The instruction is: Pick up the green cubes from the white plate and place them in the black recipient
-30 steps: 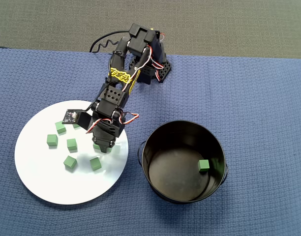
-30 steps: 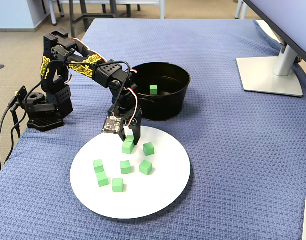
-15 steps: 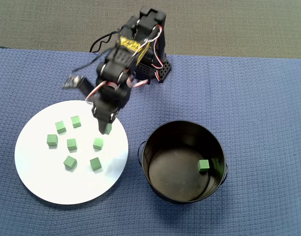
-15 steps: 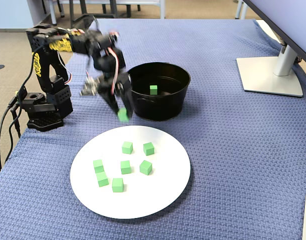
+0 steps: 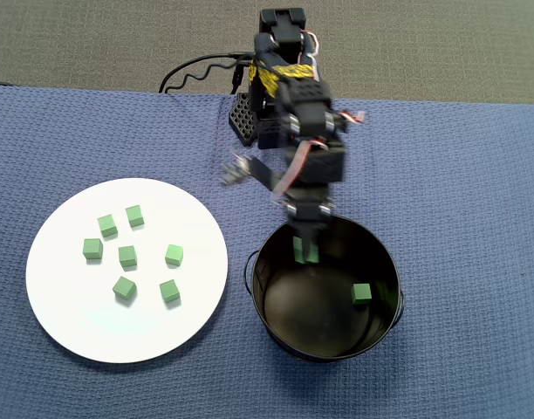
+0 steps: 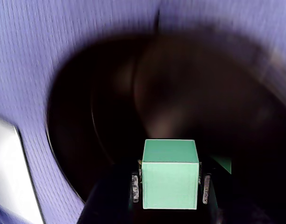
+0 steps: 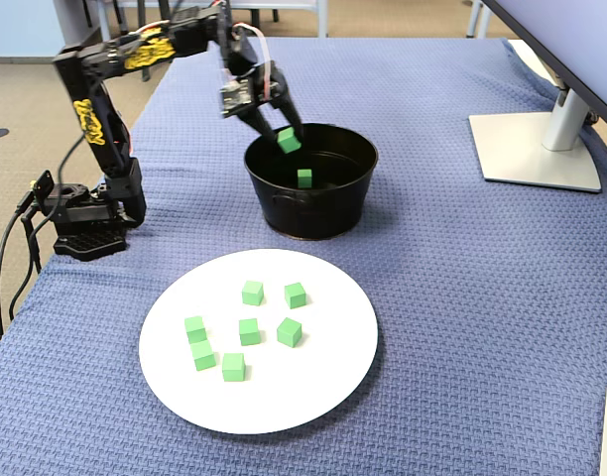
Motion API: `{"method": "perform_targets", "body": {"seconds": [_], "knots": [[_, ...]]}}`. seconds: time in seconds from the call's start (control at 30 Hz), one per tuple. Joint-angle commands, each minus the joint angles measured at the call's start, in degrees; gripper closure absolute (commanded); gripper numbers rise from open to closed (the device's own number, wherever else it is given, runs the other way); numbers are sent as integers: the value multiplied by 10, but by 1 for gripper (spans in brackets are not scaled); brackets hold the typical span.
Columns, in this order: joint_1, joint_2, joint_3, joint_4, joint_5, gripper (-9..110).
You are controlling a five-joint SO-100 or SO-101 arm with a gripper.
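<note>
Above the black recipient (image 5: pixel 328 288) at lower centre of the overhead view, the gripper (image 5: pixel 305 246) hangs just inside the near rim, its jaws clenched on one green cube (image 5: pixel 305 251). A second cube (image 5: pixel 362 293) lies on the pot floor toward the right wall, well apart from the carried one. Seven green cubes (image 5: pixel 127 256) sit loosely grouped on the white plate (image 5: pixel 75 332) at left, on the blue cloth of the table (image 5: pixel 476 218). The drop looks to turn on one relation: the held cube is already over the opening, so the pot floor lies straight below the jaws.

Seen from the wrist view, the cube (image 6: pixel 170 173) fills the lower centre, pinched on its left and right faces by the fingertips (image 6: pixel 135 187), with the dark pot interior (image 6: pixel 180 93) spread behind. Motion blur smears the pot wall, and a sliver of the plate (image 6: pixel 12 177) shows at left edge.

From the fixed view, the arm arches from upper left, and the gripper (image 7: pixel 288 136) holds its cube (image 7: pixel 289 140) above the rim of the pot (image 7: pixel 313 208); the resting cube (image 7: pixel 304 178) shows inside. The plate (image 7: pixel 313 397) lies in the foreground. How high the cube hangs above the pot floor is hard to judge.
</note>
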Motion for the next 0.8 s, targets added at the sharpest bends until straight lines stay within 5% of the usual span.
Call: {"method": "perform_targets", "body": {"seconds": [0.0,0.13,0.4,0.77], "knots": [[-54,-74,-83,-29,22,88],[-67,-74,-91,-22,12,72],[60,4,-91,51,-61,80],[336,-34,-91,71,-338,81]]}}
